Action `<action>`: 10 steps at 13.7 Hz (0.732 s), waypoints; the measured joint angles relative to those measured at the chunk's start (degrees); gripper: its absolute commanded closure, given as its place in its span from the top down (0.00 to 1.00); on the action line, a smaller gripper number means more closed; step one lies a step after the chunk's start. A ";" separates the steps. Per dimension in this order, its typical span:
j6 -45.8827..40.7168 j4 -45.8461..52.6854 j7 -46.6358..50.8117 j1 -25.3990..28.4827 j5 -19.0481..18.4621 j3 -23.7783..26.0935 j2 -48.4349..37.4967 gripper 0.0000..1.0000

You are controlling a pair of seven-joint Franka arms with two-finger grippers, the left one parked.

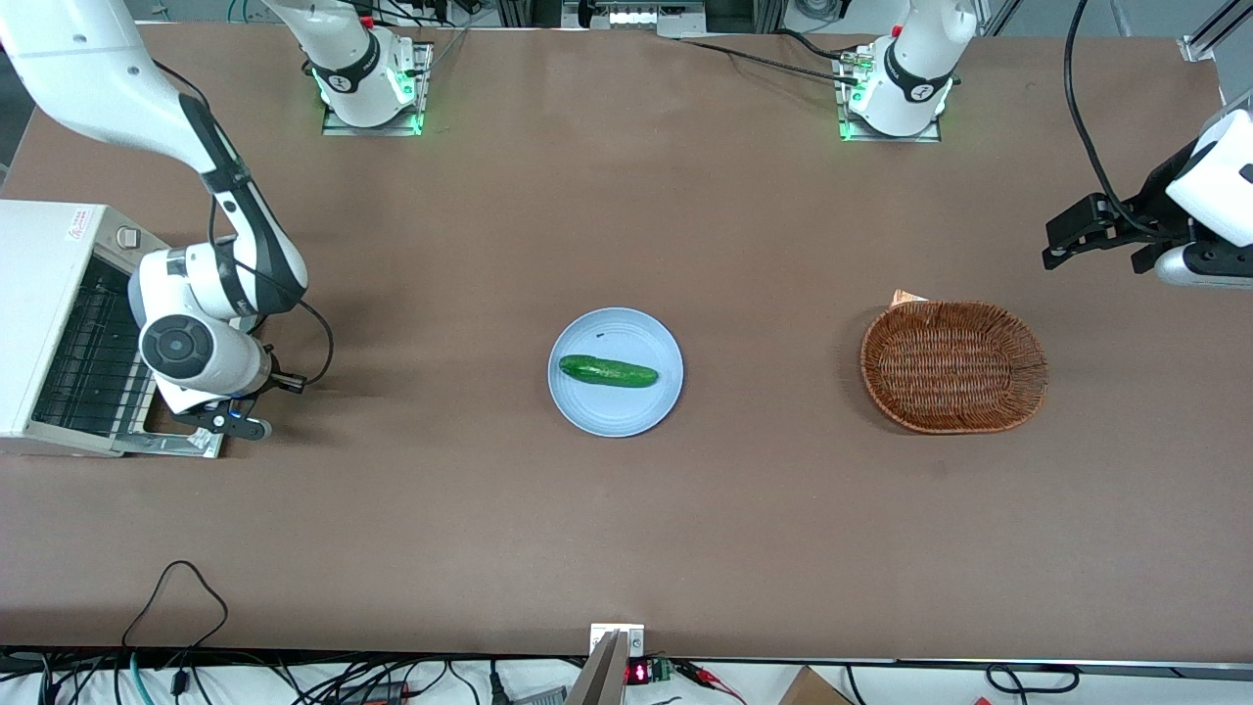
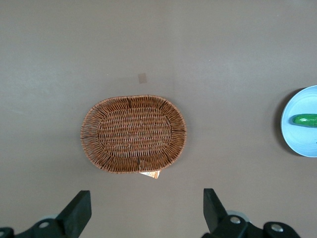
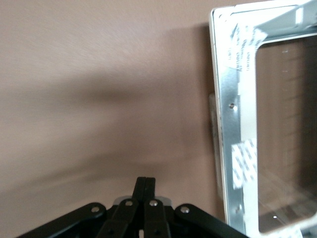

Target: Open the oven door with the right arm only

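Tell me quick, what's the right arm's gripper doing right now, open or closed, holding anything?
Right arm's black two-finger gripper: shut, holding nothing, over the table beside the folded-down silver-grey oven door.

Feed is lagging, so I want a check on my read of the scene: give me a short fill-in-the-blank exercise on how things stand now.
1. The oven door lies folded ____ flat on the table.
2. The gripper hangs beside the door's edge, its fingers ____.
3. The cucumber lies on the blue ____.
4. The wicker basket holds ____.

Missing words: down; shut; plate; nothing
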 measured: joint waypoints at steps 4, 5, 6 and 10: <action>-3.16 -0.49 -4.76 0.15 8.45 0.97 -8.85 0.00; -4.74 -0.66 -7.99 0.30 11.94 1.00 -11.53 0.00; -6.38 -0.84 -10.44 0.39 14.78 1.01 -14.18 0.00; -11.57 -0.93 -12.89 0.93 22.22 0.93 -22.79 0.00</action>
